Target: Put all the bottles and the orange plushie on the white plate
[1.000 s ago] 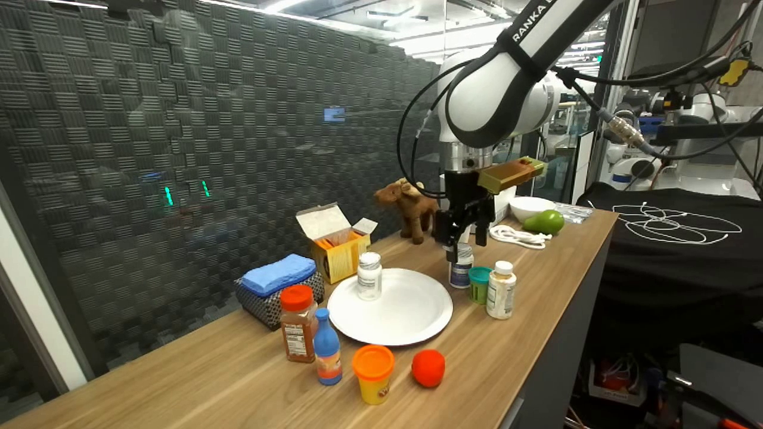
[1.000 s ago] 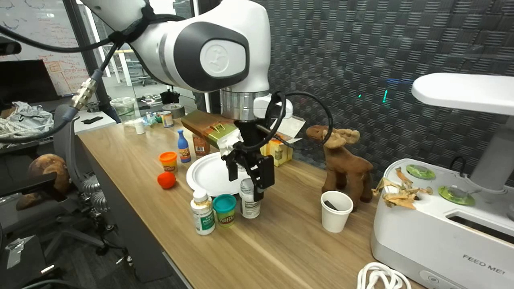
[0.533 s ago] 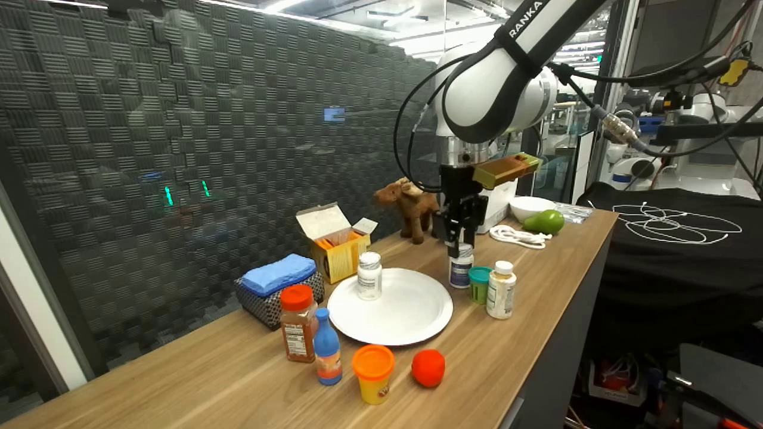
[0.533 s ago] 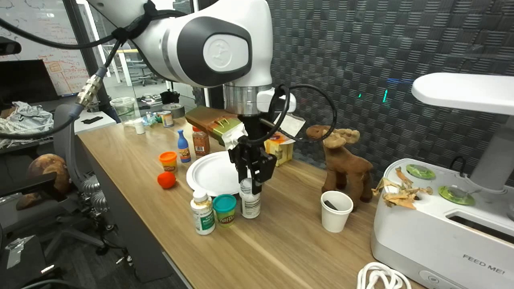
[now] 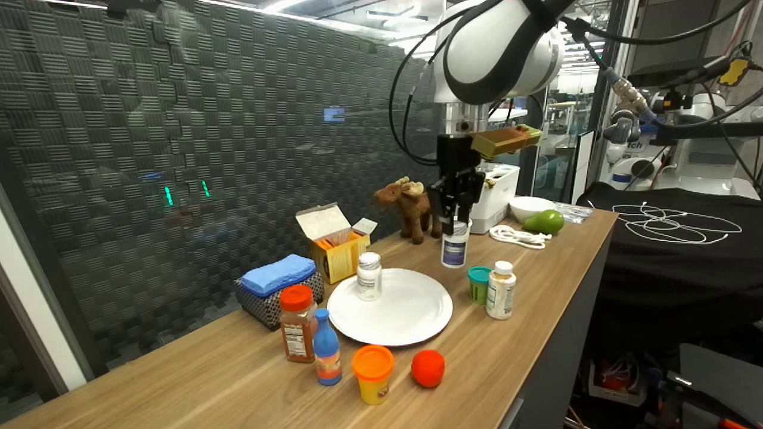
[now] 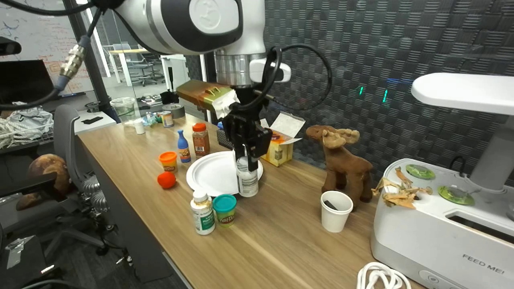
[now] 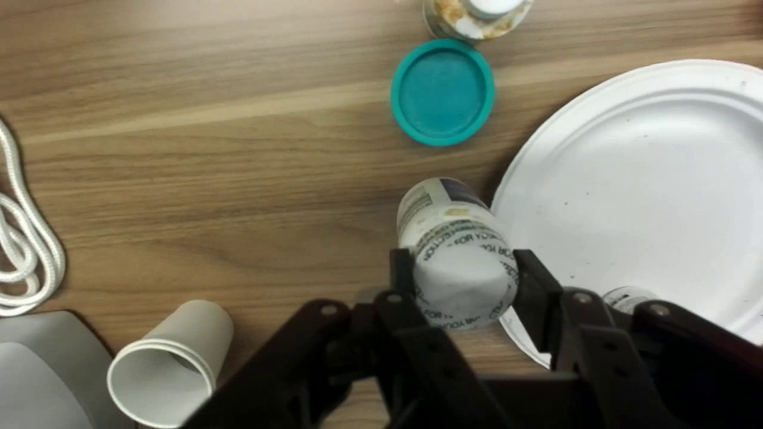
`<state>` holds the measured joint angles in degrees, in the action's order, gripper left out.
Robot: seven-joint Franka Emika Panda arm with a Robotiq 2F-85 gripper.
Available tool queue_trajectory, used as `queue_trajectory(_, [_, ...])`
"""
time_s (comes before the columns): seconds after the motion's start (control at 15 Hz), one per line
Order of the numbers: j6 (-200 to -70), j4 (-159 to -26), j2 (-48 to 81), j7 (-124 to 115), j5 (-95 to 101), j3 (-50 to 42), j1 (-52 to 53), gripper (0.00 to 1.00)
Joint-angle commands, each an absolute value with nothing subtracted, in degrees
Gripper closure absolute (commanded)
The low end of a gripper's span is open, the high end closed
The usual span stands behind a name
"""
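Flanking the wooden counter (image 5: 477, 357), dark panelling (image 5: 238, 137).

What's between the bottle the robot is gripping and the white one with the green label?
A teal-lidded tub, seen in the wrist view between the gripped bottle and the green-labelled bottle.

Behind the wooden worktop (image 5: 208, 387), a dark wall (image 5: 238, 131) of ridged squares is rising, with green streaks (image 5: 168, 196) glowing on it. Bright lamps (image 5: 281, 6) are shining above. In an exterior view, a whiteboard (image 6: 44, 40) is carrying red writing, and a grey chair (image 6: 66, 128) is standing beside the worktop.
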<state>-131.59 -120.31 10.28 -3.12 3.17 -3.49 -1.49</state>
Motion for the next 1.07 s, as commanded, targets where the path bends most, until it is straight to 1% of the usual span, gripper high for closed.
queue_trajectory(0.0, [-127.35, -117.02, 10.27, -3.39, 3.62, -1.07, 0.57, 0.81])
queue_trajectory(0.33, [-125.20, -112.90, 15.14, -2.62, 4.44, 1.92, 3.41, 0.81])
queue_trajectory(0.6, [-127.75, -109.82, 19.21, -3.74, 10.00, 1.31, 5.22, 0.81])
queue_trajectory(1.0, [-130.35, -105.88, 22.95, -3.06, 10.53, 1.14, 4.88, 0.81])
